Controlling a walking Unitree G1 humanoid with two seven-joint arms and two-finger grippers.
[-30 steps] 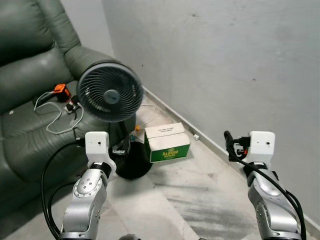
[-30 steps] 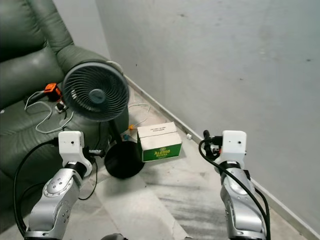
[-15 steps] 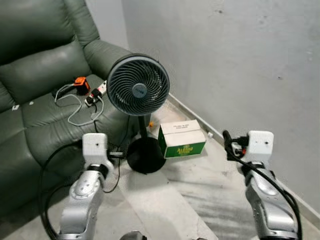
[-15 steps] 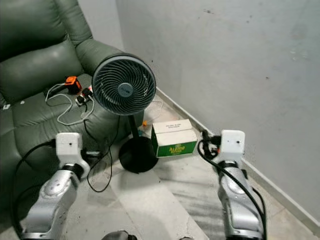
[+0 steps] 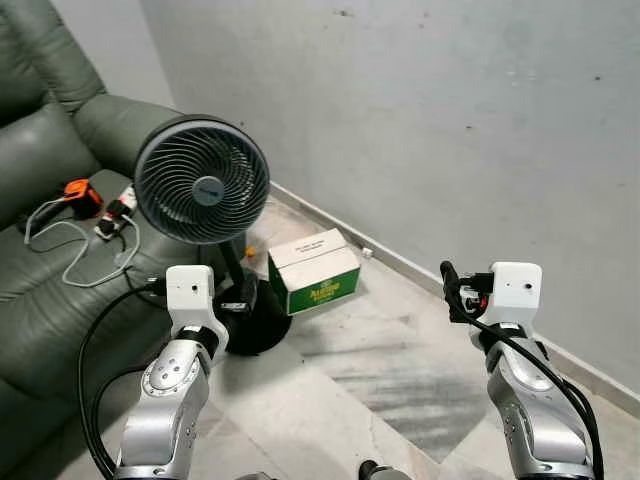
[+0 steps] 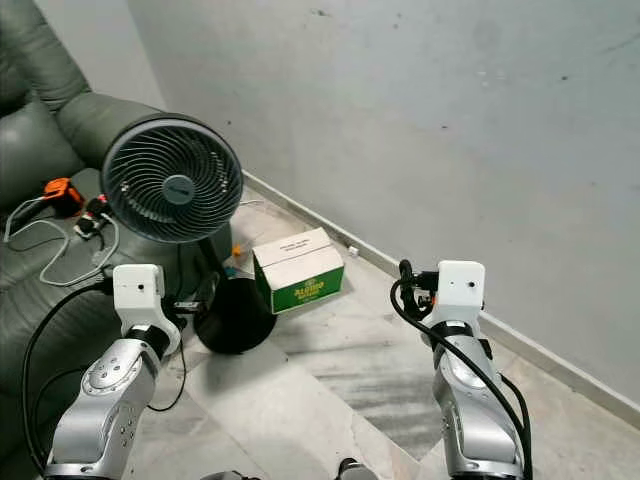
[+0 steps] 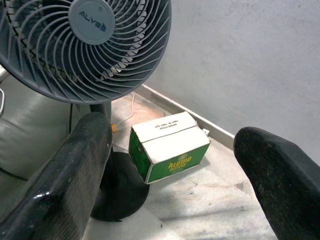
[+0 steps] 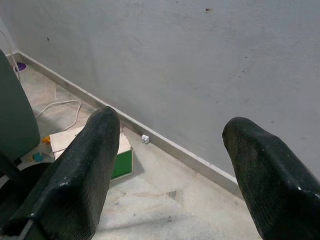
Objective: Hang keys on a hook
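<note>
With both the left hand (image 7: 170, 165) and right hand (image 8: 165, 165) spread wide and empty, the view has been swung rightward, the fan (image 5: 202, 182) and green box (image 5: 314, 271) ahead of them, so searching is judged.

**Even, soft daylight; sharp frames**

You get flat, diffuse light with no glare. The wall (image 5: 450, 120) reads evenly grey. The fan (image 5: 202, 182) throws a faint shadow over its base, and the box (image 5: 313, 270) a soft one on the floor (image 5: 400, 370). In your wrist views the near fingers (image 7: 65, 175) look reasonably sharp.
</note>
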